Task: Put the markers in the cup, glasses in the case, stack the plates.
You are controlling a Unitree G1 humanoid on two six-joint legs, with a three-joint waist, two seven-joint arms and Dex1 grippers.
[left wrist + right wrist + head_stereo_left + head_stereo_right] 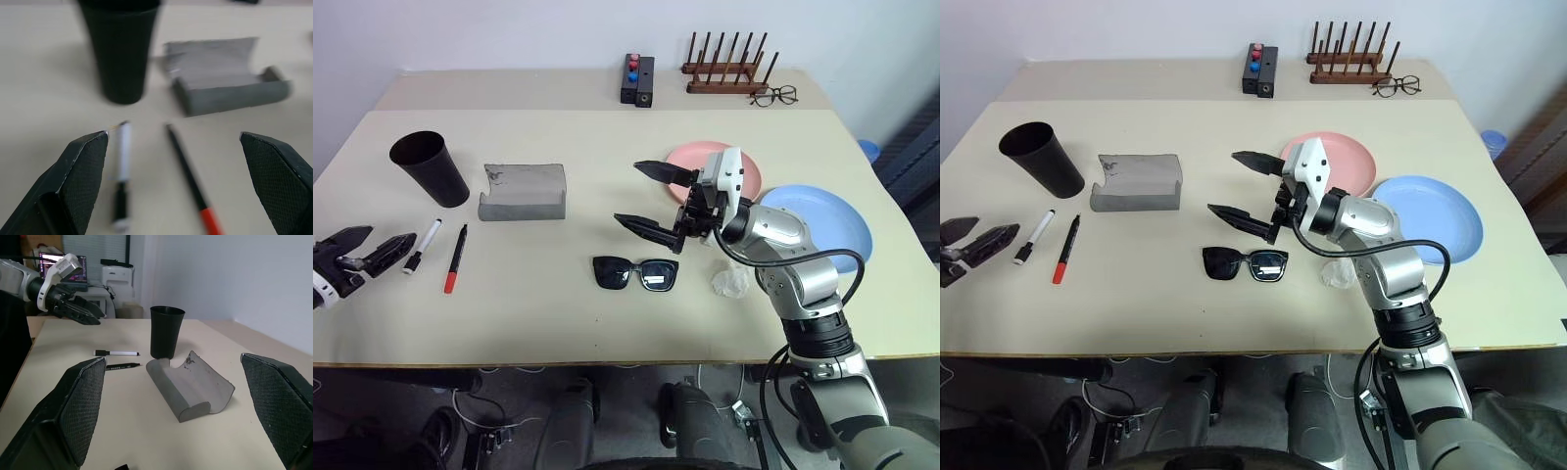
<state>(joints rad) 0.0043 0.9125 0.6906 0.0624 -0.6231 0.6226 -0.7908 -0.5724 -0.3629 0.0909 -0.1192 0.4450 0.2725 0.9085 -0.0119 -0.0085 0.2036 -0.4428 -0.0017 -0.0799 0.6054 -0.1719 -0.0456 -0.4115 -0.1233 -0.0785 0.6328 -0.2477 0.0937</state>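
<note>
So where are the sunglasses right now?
The sunglasses lie on the table near its front edge, just below the open right hand, with the grey case further back-left.

Cup sits far left, case just right of it, two markers nearer. Sunglasses lie mid-table, both plates off right.

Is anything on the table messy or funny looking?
Yes, a little. A crumpled clear wrapper lies by the sunglasses, near the blue plate; it looks like litter. The grey case lies open, its flap marked with dark smudges. Nothing is spilled or broken.
</note>
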